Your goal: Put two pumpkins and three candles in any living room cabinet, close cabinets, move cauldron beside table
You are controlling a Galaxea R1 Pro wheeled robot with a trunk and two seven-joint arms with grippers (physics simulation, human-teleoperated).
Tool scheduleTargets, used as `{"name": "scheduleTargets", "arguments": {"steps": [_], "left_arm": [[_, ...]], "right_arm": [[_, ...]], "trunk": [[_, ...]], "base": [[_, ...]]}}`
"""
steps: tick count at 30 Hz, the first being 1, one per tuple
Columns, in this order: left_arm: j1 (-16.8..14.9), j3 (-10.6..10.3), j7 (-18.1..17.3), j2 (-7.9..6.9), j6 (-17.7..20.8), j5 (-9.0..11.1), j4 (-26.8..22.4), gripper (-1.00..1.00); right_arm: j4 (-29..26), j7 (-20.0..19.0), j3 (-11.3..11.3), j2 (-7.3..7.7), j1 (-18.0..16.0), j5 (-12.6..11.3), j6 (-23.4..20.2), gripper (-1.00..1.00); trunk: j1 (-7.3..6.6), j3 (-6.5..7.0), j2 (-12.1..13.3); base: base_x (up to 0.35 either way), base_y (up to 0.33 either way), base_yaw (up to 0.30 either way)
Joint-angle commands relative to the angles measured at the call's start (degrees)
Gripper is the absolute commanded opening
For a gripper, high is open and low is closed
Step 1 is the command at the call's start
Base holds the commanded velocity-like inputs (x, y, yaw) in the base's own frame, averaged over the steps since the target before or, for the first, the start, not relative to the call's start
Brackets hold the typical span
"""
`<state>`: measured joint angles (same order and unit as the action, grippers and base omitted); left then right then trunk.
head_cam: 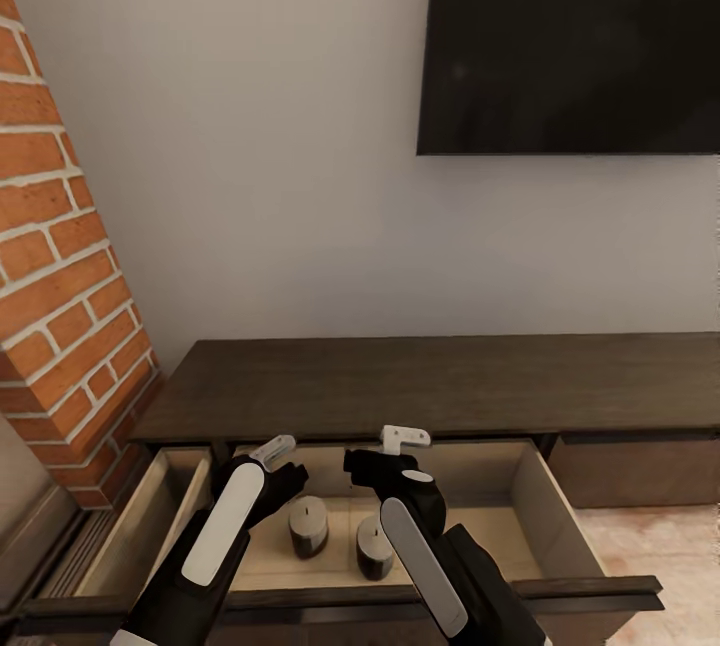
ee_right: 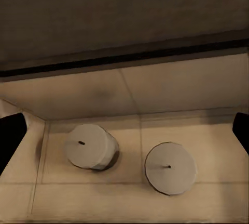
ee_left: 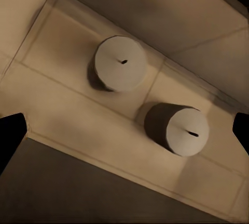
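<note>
I'm holding both claws over the open leftmost drawer [head_cam: 520, 486] of the cabinet [head_cam: 420, 381]. The left gripper [head_cam: 272, 450] and right gripper [head_cam: 404, 439] both look spread apart and empty, touching nothing, though their fingertips are only dark slivers at the wrist views' edges, so I'm hedging on exact width. Two candles [head_cam: 308, 524] [head_cam: 374, 546] are standing upright on the drawer's pale floor, nearer its back wall, just beside each other but apart. Free floor is lying toward the drawer's right wall and back corner. A brick column [head_cam: 60, 286] is flanking the cabinet's left end.
</note>
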<state>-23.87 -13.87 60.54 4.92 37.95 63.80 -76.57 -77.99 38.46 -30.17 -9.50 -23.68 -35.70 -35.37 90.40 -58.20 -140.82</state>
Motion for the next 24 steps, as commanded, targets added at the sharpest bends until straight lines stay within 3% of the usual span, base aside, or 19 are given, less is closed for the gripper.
{"name": "scheduleTargets", "arguments": {"steps": [1,9,24], "left_arm": [[0.0,0.0,0.5,0.0,0.2,0.4,-0.1,1.0],[0.0,0.0,0.5,0.0,0.2,0.4,-0.1,1.0],[0.0,0.0,0.5,0.0,0.1,0.4,-0.2,1.0]], "right_arm": [[-0.1,0.6,-0.1,0.01,-0.1,-0.5,-0.1,1.0],[-0.1,0.6,0.0,0.01,-0.1,-0.5,-0.1,1.0],[-0.1,0.6,0.0,0.0,-0.1,-0.6,-0.1,1.0]], "trunk": [[-0.27,0.13,0.4],[-2.02,1.56,3.6],[-5.32,4.26,9.6]], "base": [[-0.294,0.106,0.0],[-0.298,0.107,0.0],[-0.129,0.01,0.0]]}}
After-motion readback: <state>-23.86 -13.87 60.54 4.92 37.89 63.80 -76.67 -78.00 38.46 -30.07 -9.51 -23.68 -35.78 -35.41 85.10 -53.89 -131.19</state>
